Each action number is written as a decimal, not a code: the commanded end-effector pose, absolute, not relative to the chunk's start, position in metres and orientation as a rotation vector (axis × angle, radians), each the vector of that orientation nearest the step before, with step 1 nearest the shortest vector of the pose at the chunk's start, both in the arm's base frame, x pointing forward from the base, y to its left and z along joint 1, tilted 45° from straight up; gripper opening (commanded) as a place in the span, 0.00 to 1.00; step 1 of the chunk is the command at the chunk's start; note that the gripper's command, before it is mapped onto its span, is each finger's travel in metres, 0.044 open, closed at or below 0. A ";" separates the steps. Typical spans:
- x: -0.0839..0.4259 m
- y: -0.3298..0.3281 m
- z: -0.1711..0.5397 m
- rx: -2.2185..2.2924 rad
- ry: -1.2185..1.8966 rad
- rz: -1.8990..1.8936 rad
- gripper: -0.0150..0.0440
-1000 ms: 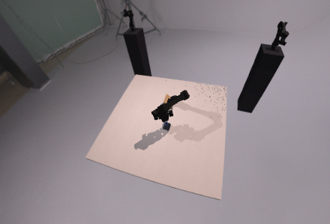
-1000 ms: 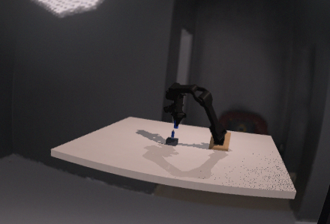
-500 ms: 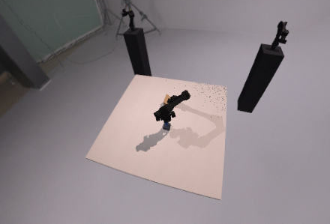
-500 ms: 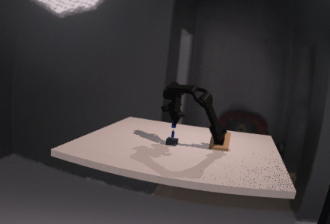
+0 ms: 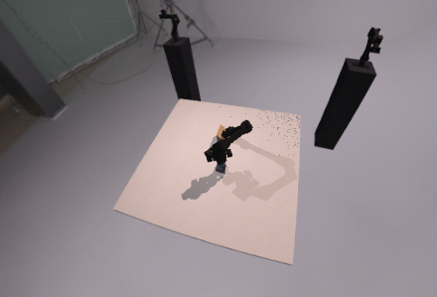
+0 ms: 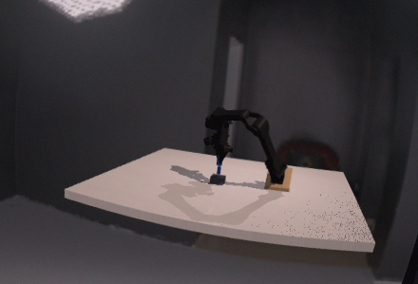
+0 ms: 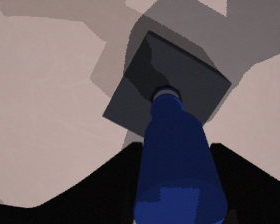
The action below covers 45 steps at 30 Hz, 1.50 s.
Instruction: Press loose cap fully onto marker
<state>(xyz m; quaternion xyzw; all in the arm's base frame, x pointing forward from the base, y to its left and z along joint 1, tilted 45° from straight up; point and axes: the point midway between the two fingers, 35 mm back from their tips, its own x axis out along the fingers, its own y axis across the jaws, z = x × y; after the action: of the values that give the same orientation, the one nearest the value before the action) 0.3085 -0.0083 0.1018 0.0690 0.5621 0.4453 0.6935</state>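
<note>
We see the gripper (image 6: 219, 153) clamped on the blue cap (image 7: 179, 176), pointing straight down. Directly below it stands the dark holder block (image 7: 169, 83), with the marker (image 6: 218, 165) upright in it; the cap's far end meets the marker top where it leaves the block. The table (image 6: 304, 217) extends well beyond the gripper on all sides, its edges far off. The arm's tan base plate (image 6: 280, 184) lies behind the gripper, apart from the block.
</note>
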 end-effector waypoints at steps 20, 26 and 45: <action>0.305 0.019 0.076 0.167 1.256 0.997 0.25; 0.305 0.019 0.076 0.167 1.256 0.997 0.25; 0.306 0.018 0.076 0.158 1.256 0.998 0.65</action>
<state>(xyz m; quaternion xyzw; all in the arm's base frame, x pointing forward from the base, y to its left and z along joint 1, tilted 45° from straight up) 0.3055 0.0184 0.0759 0.0711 0.5623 0.4468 0.6923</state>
